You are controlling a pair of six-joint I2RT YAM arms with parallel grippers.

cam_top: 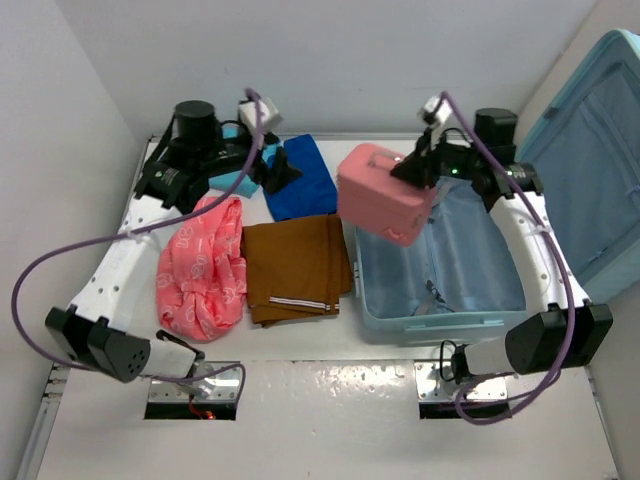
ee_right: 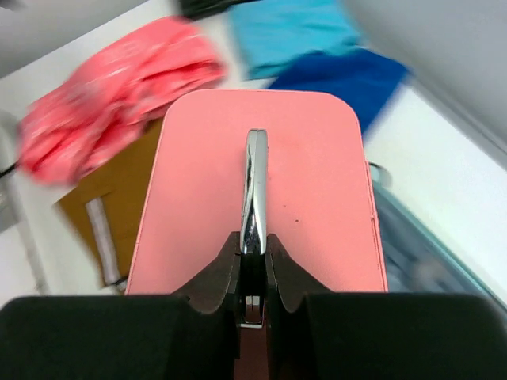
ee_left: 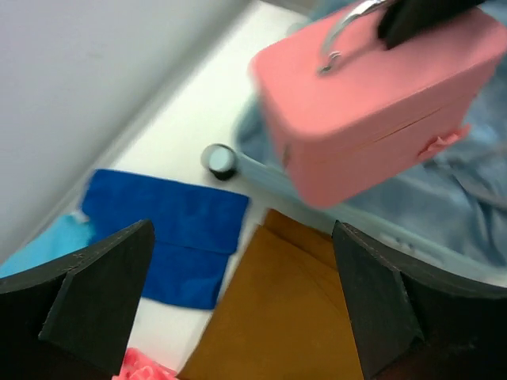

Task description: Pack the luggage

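I note the luggage (cam_top: 430,322), a pale aqua-blue hard-shell suitcase, lying open on my right side, base flat, lid raised at the far right, blue-grey fabric lining exposed.

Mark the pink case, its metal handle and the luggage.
pink case (cam_top: 380,205): top external view, middle of shell.
metal handle (ee_right: 254,182): right wrist view, middle of bar.
luggage (cam_top: 430,323): top external view, near wall.

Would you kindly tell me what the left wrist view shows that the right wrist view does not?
Only left wrist: the left gripper, open, and the pink case's side wall with its clasp. Only right wrist: the case's flat lid from above and the white stripe on the brown garment. Both: the case held by its metal handle in the shut right gripper, and the dark blue cloth.
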